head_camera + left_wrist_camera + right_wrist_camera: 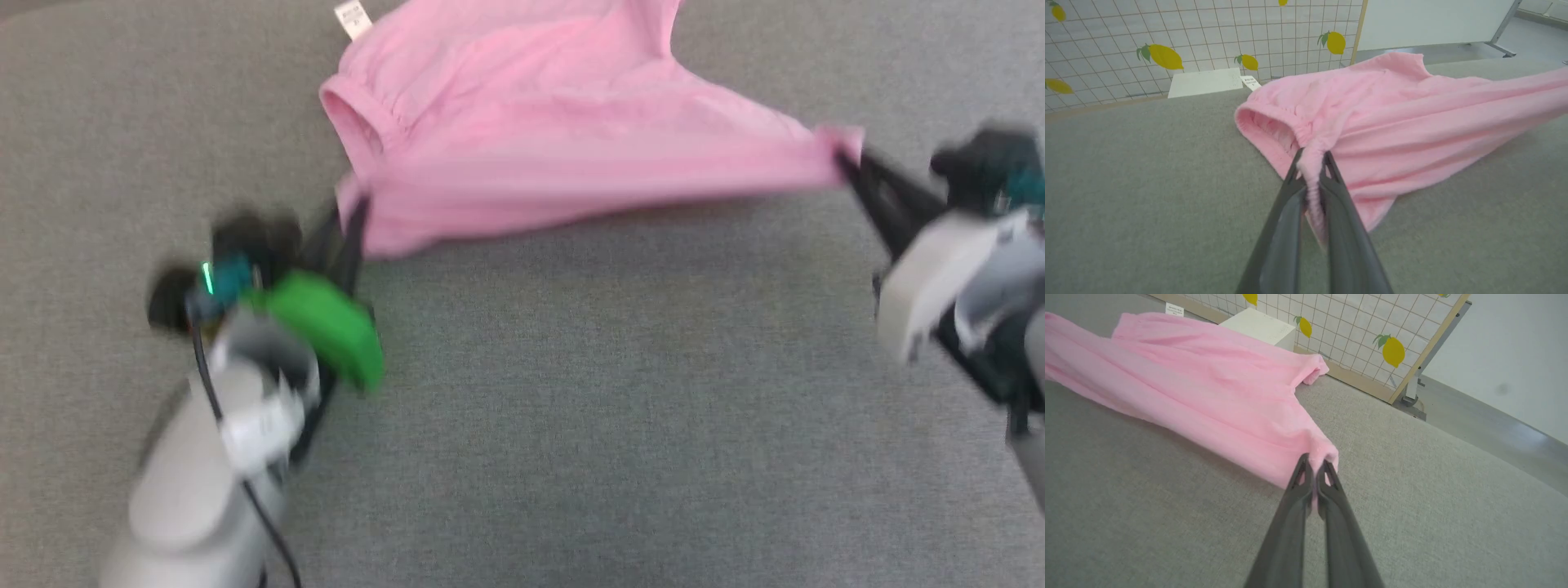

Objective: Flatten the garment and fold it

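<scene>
The light-pink garment (555, 139) is stretched across the far part of the grey surface, its near edge lifted between both grippers. A small white tag (353, 18) sticks out at its far left. My left gripper (353, 214) is shut on the gathered elastic edge at the garment's left corner; the left wrist view shows the garment (1392, 118) bunched between the fingers of that gripper (1312, 157). My right gripper (845, 159) is shut on the right corner, and the garment (1200, 384) is pinched at its tips (1314, 461).
A grey fabric surface (571, 408) spreads out under and in front of the garment. Beyond its far edge stand a tiled panel with lemon pictures (1208, 36) and a white box (1259, 326). Bare floor (1494, 424) lies to the right.
</scene>
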Robot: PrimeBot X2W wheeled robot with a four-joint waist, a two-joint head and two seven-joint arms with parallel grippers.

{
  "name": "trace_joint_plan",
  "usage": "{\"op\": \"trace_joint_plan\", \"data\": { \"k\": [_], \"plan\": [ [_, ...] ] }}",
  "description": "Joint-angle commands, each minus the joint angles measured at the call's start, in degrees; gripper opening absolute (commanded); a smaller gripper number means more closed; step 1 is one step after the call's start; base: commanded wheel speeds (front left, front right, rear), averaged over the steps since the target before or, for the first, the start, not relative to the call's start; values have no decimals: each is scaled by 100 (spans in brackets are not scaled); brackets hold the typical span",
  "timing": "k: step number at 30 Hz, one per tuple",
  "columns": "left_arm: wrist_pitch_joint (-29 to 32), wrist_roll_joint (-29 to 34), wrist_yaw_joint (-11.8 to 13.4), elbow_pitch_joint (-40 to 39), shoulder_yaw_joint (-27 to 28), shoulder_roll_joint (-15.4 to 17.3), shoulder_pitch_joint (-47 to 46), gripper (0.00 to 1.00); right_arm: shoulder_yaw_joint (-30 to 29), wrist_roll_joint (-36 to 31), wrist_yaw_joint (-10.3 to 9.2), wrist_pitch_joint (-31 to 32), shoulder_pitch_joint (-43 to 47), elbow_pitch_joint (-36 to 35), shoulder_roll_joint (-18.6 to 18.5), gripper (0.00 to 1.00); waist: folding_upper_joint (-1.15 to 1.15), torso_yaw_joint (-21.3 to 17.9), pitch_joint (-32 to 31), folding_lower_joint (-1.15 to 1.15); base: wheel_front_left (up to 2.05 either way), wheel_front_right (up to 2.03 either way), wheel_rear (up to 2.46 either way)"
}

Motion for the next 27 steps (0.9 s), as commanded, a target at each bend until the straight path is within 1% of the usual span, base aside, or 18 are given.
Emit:
{"op": "trace_joint_plan", "data": {
  "k": [1,6,10,14,19,21,23,25,27],
  "plan": [
    [38,-145,57,-165,23,73,441,0,-65,47,-11,57,347,-133,-44,0,0,-21,-324,0,0,0,0],
    [291,-481,148,-704,-37,201,1724,0,-245,94,-11,362,1529,-609,-162,0,0,-40,-700,0,0,0,0],
    [744,-736,268,-1156,-140,300,2526,0,-538,81,-11,777,2459,-982,-207,0,0,-9,-968,0,0,0,0],
    [1345,-1072,379,-1675,-215,459,3210,0,-993,112,-11,1313,3335,-1409,-99,0,0,13,-1119,0,0,0,0],
    [2216,-1515,542,-2462,-360,699,3944,0,-1764,123,-11,2370,4459,-2033,215,0,0,83,-1166,0,0,0,0],
    [2313,-1565,685,-2739,-336,713,4101,0,-2037,96,-11,2685,4777,-2354,392,0,0,117,-1156,0,0,0,0],
    [2217,-1512,816,-2935,-279,669,4152,0,-2231,29,-11,2790,4920,-2687,552,0,0,155,-1148,0,0,0,0],
    [2048,-1437,858,-3050,-291,539,4088,0,-2315,-45,-11,2719,4906,-2944,652,0,0,220,-1143,0,0,0,0],
    [1884,-1381,835,-3069,-333,384,3937,0,-2316,-169,-11,2537,4767,-3091,636,0,0,294,-1131,0,0,0,0]
  ]
}}
